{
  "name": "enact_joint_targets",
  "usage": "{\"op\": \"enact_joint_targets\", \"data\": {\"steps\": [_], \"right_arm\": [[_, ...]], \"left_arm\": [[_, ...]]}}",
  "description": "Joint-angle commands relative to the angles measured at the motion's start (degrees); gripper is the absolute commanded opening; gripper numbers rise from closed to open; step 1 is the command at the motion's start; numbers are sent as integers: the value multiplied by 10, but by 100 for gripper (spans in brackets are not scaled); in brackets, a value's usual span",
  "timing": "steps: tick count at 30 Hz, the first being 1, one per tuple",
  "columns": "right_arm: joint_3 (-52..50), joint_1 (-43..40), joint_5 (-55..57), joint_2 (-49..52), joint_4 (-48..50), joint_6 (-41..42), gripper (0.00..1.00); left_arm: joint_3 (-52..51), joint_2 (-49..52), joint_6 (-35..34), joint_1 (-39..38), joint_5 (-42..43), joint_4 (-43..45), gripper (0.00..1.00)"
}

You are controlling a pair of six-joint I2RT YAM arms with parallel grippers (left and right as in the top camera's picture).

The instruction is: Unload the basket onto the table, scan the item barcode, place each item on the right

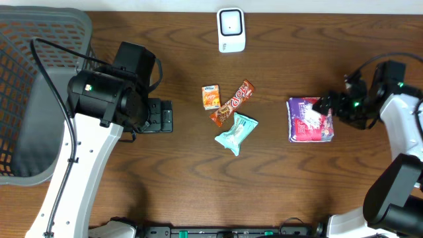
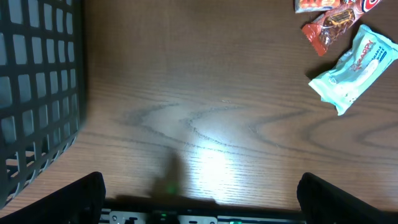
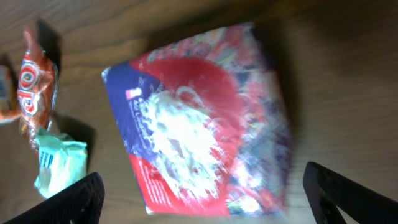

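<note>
Right gripper (image 3: 204, 180) spread wide, fingers above purple packet (image 1: 310, 119) lying flat. Left gripper (image 2: 199, 183) wide over table (image 2: 186, 93). Scanner (image 1: 231, 30) at far edge.

The brown wood-grain bench (image 1: 297, 185) carries a white scanner (image 1: 231, 30) at its far edge. Three snacks lie close together at its middle: a small orange pack (image 1: 211, 96), a red bar (image 1: 232, 104) just right of it, and a teal packet (image 1: 236, 133) just nearer. A purple-and-red pouch (image 1: 309, 119) lies flat to the right. A grey mesh basket (image 1: 39, 86) sits at the left end.
</note>
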Motion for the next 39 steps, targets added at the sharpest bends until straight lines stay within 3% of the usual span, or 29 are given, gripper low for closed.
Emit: {"op": "enact_joint_targets", "data": {"steps": [1,7,18,24,27,34,39], "right_arm": [[-51,1,-65,5,36,-13,97],[-121,6,-66,5,96,-11,75],[-180,7,-66,4,155,-6,89],[-122,7,-135,4,110,24,77],[-66,7,-131,4,55,30,81],[23,7,-38,4,-12,30,99],[0,7,49,4,16,33,99]], "left_arm": [[-2,2,-1,3,-3,-2,98],[-2,2,-1,3,-3,-2,98],[-2,2,-1,3,-3,-2,98],[-2,2,-1,3,-3,-2,98],[-2,2,-1,3,-3,-2,98],[-2,2,-1,3,-3,-2,98],[-2,2,-1,3,-3,-2,98]]}}
